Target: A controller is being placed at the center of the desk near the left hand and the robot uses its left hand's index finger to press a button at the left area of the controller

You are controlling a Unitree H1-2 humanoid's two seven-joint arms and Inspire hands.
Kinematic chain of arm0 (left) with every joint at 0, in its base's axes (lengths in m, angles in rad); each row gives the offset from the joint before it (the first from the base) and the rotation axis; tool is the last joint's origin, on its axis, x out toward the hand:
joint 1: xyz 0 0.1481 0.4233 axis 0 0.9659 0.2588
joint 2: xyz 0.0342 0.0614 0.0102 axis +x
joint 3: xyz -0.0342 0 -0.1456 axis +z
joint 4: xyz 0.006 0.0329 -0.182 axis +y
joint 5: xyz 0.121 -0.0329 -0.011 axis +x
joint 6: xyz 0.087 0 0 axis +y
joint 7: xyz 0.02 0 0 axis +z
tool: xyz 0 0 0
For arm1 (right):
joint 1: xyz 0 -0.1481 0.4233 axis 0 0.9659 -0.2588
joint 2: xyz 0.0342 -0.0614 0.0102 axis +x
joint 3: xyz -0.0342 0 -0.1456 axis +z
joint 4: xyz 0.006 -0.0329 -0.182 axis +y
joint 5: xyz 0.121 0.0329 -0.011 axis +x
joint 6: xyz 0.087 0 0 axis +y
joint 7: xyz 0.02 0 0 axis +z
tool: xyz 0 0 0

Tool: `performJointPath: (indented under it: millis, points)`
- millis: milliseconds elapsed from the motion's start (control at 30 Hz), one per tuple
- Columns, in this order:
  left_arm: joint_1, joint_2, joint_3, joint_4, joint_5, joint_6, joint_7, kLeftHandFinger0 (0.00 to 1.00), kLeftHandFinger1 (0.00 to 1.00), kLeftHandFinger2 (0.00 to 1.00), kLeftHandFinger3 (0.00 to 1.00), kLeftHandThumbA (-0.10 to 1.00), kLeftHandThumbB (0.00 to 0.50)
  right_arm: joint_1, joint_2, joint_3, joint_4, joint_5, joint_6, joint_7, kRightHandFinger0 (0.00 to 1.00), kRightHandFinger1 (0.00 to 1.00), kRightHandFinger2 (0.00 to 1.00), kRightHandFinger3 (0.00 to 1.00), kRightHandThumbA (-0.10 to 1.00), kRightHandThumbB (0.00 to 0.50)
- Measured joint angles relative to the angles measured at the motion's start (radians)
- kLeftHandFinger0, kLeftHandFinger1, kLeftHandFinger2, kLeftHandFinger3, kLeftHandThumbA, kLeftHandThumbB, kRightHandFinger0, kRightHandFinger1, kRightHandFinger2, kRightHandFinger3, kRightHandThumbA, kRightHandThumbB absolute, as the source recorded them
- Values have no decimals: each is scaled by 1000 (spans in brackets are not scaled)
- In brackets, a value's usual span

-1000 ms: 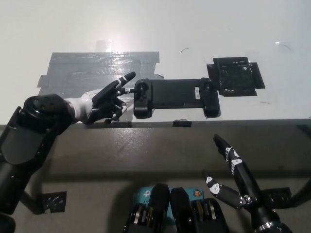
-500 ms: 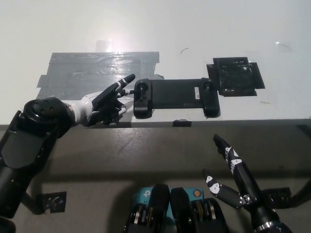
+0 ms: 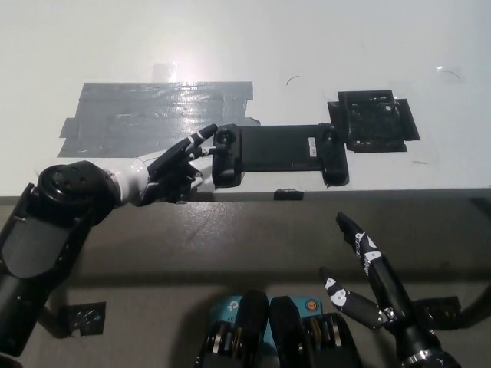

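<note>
Vs the frame a second earlier: left hand [image 3: 170, 175] had moved right and slightly nearer, closing the gap to the controller [image 3: 278, 152]. Pointing finger had been just short of the grip before; at this moment its tip sat at the controller's left end, by the round button area. Contact looked likely, but from this angle I couldn't confirm an actual press. Controller, tape and right hand hadn't shifted.

Left to right:
- Grey tape patch [image 3: 130, 115] on the white desk [image 3: 245, 46], far left, behind the left hand.
- Left hand lay low over the near edge of the desk, two fingers stretched out toward the right, the others curled under. It held nothing.
- Controller lay flat, long axis left-right, near the desk's centre and close to its near edge. Left grip just beside the fingertip.
- Black tape square [image 3: 374, 121] just right of and slightly beyond the controller's right end, touching or nearly so.
- Right hand [image 3: 360, 272] hung below the desk edge at lower right, well apart from the controller, fingers spread and straight, nothing in it.
</note>
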Motion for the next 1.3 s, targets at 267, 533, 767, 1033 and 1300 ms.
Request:
performJointPath:
  millis: [267, 533, 767, 1033, 1300]
  points:
    - [25, -1, 3, -23, -12, 0, -16, 15, 0, 54, 1000, 1000, 355, 0, 1, 0, 0, -8, 0, 0, 1000, 1000, 1000, 1000, 518, 266]
    - [65, -11, 24, -37, -24, -8, -15, 0, 0, 123, 1000, 1000, 374, 1, 0, 1, 0, -9, 0, 0, 995, 1000, 1000, 1000, 517, 265]
    - [68, -12, 33, -43, -29, -7, -15, 0, 0, 87, 1000, 1000, 379, 1, 1, 1, 3, -9, 0, 0, 994, 1000, 1000, 1000, 511, 269]
    - [141, 1, 51, -306, -91, 0, -16, 15, 8, 215, 1000, 1000, 358, 2, 1, 1, 5, -9, 0, 1, 993, 1000, 1000, 1000, 500, 265]
    - [335, -14, 138, -635, -171, -1, 18, 438, 95, 103, 1000, 1000, 363, 13, 1, 1, 18, -9, 0, 1, 991, 1000, 1000, 1000, 481, 264]
